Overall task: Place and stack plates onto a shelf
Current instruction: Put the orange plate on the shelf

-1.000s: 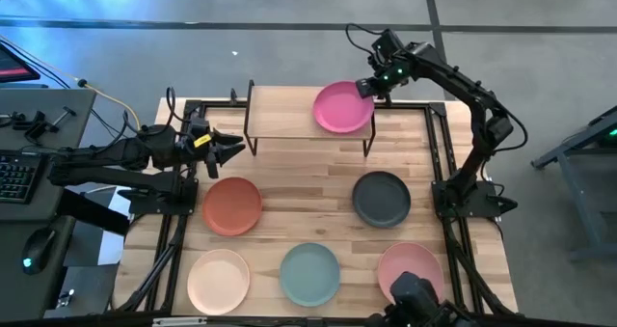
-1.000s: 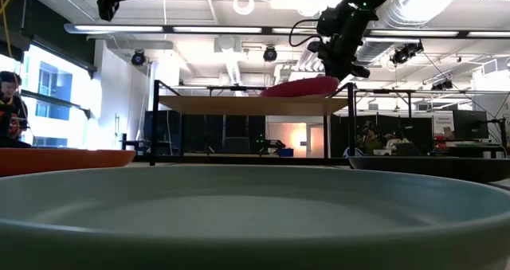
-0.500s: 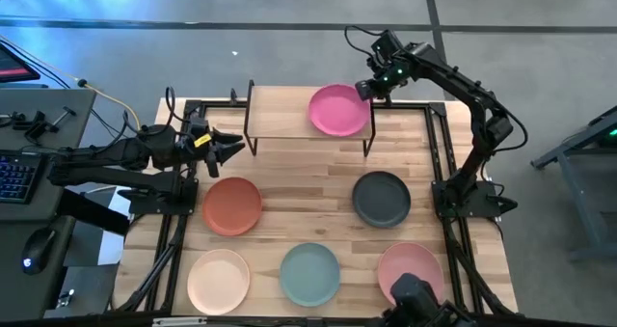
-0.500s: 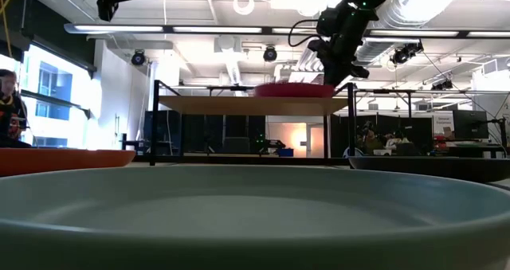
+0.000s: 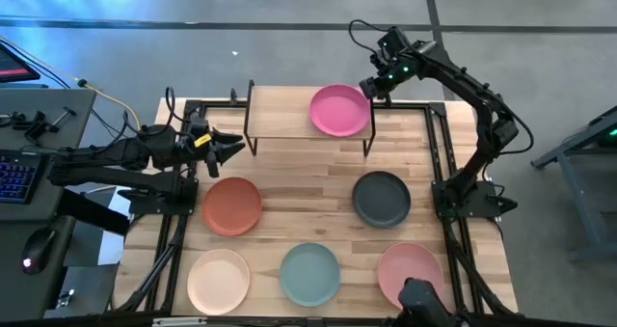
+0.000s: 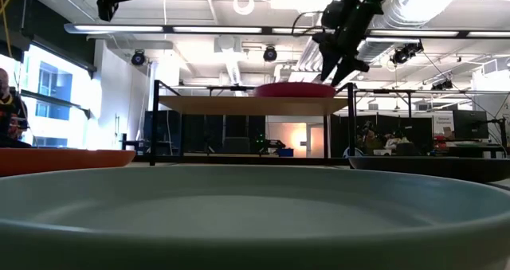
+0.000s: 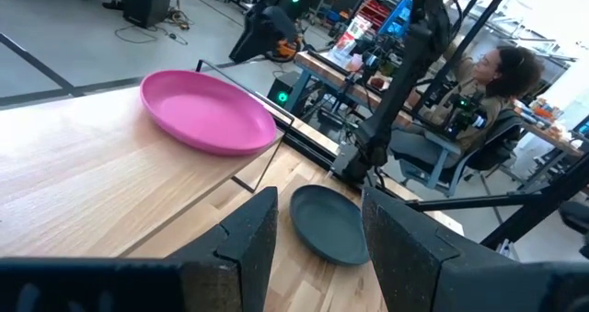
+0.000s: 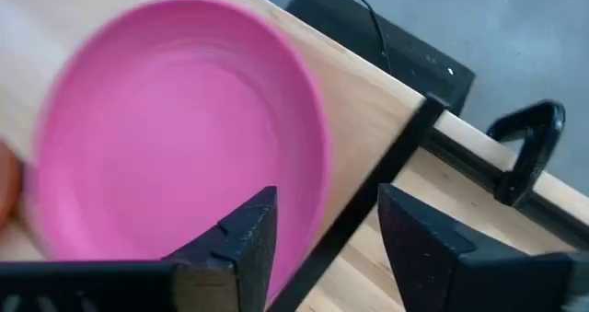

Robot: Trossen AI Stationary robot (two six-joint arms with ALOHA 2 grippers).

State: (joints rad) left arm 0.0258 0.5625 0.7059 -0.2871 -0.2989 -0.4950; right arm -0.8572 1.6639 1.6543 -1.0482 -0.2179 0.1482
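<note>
magenta plate [image 5: 339, 110] lying flat on the right half of the shelf [image 5: 280, 112], at the far side of the table [image 5: 289, 187]. right gripper [image 5: 370, 84] hangs just off the plate's far right rim, its fingers spread and released, gripping nothing. left gripper [image 5: 234, 146] waits at the table's left edge, near the shelf's left legs, fingers parted and empty. five plates lie on the tabletop: orange plate [image 5: 232, 205] at left, grey plate [image 5: 381, 198] at right, and along the near edge cream plate [image 5: 219, 280], teal plate [image 5: 310, 273] and salmon plate [image 5: 409, 268], all apart from one another.
</note>
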